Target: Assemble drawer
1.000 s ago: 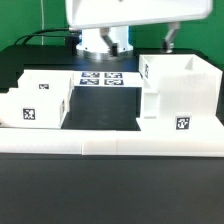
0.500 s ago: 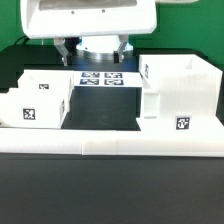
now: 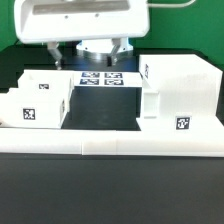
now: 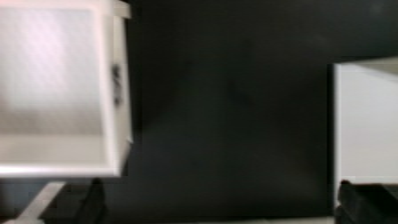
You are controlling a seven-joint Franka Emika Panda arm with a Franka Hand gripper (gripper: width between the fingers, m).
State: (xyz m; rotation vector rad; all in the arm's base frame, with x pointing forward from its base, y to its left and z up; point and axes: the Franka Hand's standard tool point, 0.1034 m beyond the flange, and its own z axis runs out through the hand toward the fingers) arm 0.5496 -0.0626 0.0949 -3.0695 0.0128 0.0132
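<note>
At top of ext view: white arm (image 3: 85, 20) body fills the upper frame, over the back of the table (image 3: 100, 108).
Gripper (image 3: 90, 50): hangs under that body, above the marker board, carrying nothing.
Jaws: 2 dark fingers (image 3: 57, 50) seem spread wide, though the view there is poor.
Marker board (image 3: 100, 77): flat on table at centre-back, several b/w tags on it.
Drawer housing (image 3: 182, 88): big white box on ext view's right, upright, open at top. It has 1 tag low on the front face and a dark mark on the wall facing centre.
Rear tray (image 3: 55, 82): ext view's left, open top, 1 tag on its wall.
Front tray (image 3: 45, 112): just in front of rear tray, 1 tag on its face. Touching or only beside, can't tell.
Trays vs housing: well apart, bare black table between.
Border wall (image 3: 110, 145): long, low, white, runs along the near edge in front of all parts.

Wrist view
Drawer housing (image 4: 63, 90): white, seen from above, hollow inside, dark smudge on 1 wall.
White part (image 4: 368, 120): only a corner in frame, apart from that housing.
Table, wrist view: dark strip between the 2 white pieces, nothing lying on it.
</note>
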